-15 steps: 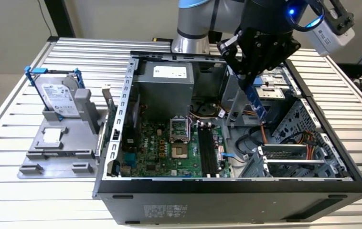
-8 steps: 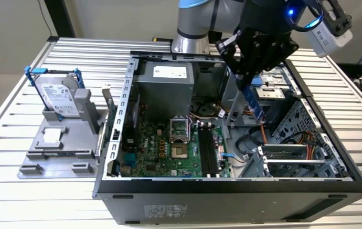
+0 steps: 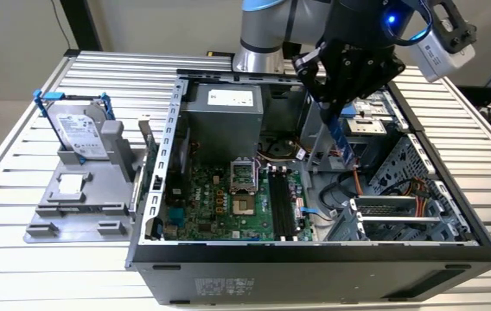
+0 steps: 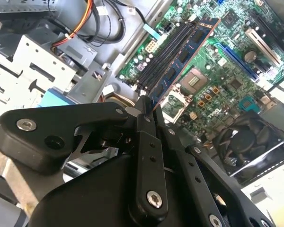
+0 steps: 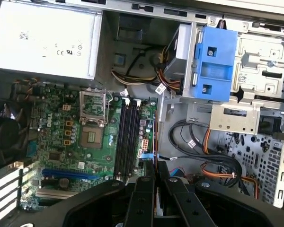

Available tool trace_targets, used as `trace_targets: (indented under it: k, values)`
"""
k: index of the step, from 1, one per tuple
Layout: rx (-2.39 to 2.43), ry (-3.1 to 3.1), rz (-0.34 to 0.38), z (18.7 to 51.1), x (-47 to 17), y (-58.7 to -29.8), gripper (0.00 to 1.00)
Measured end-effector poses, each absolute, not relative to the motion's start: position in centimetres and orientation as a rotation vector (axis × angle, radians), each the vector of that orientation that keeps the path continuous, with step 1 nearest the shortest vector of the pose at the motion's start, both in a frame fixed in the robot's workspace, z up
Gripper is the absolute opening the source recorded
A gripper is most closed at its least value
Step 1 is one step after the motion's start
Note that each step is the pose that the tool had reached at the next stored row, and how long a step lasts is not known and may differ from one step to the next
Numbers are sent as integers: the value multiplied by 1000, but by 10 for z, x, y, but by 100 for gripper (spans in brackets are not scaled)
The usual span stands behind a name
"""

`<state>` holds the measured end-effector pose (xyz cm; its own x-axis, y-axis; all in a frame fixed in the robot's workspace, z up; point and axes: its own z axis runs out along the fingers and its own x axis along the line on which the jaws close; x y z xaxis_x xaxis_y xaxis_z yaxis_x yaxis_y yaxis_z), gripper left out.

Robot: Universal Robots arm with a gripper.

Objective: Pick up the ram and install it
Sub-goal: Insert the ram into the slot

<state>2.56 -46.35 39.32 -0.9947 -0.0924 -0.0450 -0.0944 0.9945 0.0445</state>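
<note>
RAM stick [image 3: 343, 139] is clamped by one end in the closed fingers of the gripper [image 3: 336, 109]. It hangs below them inside the open case [image 3: 315, 253], long axis approx. vertical, free end pointing down beside the motherboard [image 3: 219, 201], not touching. The black slots [image 5: 128, 137] lie flat on the board, just beside the stick's line. Room is tight, I judge: cables [image 5: 217, 161] are near.
</note>
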Motion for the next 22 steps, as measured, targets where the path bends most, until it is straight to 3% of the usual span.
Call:
trace_targets:
  k: [22]
  values:
    - [-134, 3095, 75, 381, 26, -463, 0]
